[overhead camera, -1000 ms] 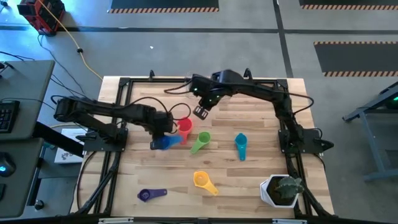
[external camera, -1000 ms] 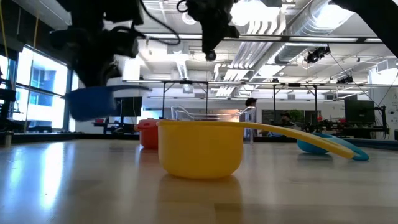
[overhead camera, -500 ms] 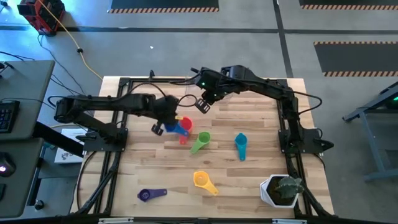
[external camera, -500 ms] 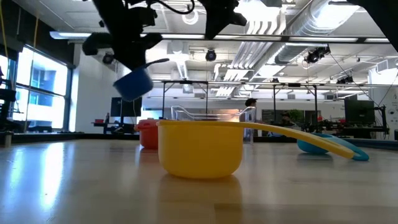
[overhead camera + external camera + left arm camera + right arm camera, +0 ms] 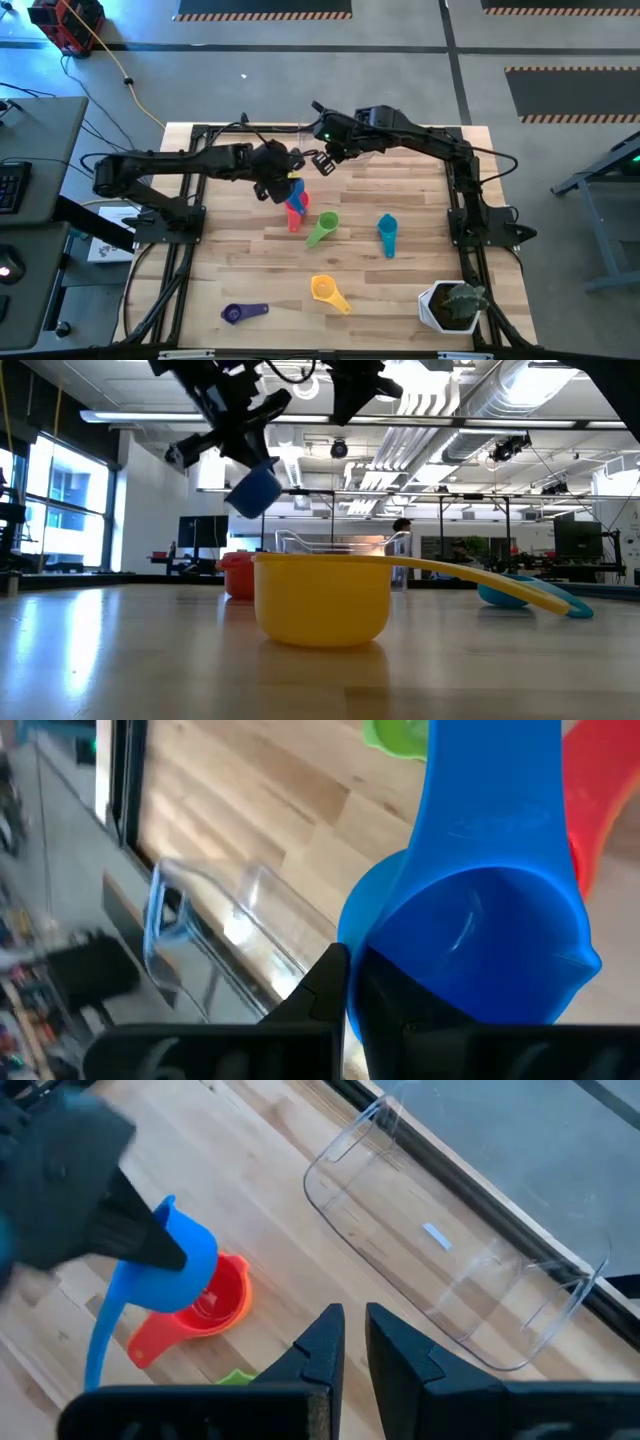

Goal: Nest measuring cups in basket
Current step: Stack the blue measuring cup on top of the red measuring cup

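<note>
Lifted higher, smooth blue plastic cup (image 5: 254,490) in left tool (image 5: 279,181).

I see the wooden slat table (image 5: 400,290) carrying red (image 5: 296,213), green (image 5: 322,228), teal (image 5: 387,233), yellow (image 5: 328,292) and purple (image 5: 241,313) measuring cups, a clear basket (image 5: 455,1275) at the far edge, and a potted plant (image 5: 452,305) at one near corner.

Left arm stretched across the table's far side, left gripper (image 5: 281,183) raised and clamped, right arm reaching opposite, right gripper (image 5: 322,161) aloft, fingers nearly closed
</note>
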Controlling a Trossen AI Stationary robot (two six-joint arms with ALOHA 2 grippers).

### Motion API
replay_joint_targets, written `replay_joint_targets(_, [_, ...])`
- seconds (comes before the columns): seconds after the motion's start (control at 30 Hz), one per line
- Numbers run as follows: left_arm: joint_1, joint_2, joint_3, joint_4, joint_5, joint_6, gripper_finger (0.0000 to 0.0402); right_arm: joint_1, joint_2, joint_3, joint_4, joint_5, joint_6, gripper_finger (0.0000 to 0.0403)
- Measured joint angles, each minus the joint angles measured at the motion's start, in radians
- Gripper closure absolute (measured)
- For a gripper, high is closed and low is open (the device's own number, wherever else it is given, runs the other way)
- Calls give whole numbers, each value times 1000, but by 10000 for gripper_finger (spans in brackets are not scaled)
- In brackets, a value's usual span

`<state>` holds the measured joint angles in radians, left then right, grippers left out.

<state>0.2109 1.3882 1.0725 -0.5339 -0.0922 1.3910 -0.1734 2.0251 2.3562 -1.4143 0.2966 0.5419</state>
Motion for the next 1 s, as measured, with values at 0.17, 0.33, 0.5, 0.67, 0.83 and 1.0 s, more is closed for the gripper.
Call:
replay_joint_targets(0.17, [-20,71,0,7,2,89,397,0,0,0,1,5,9,366])
replay_joint_targets(0.33, [-45,111,0,5,1,145,397,0,0,0,0,45,34,366])
replay_joint_targets(0.5, [-64,122,0,2,-18,148,397,0,0,0,-1,46,35,366])
replay_joint_targets(0.67, [-63,135,-1,-21,-21,157,397,4,0,0,-2,45,35,366])
replay_joint_targets(0.83, [-61,161,-1,-16,-24,169,397,15,0,0,-2,43,35,366])
replay_joint_targets(1.0, [-61,196,0,-8,-67,167,397,26,0,0,-3,42,18,366])
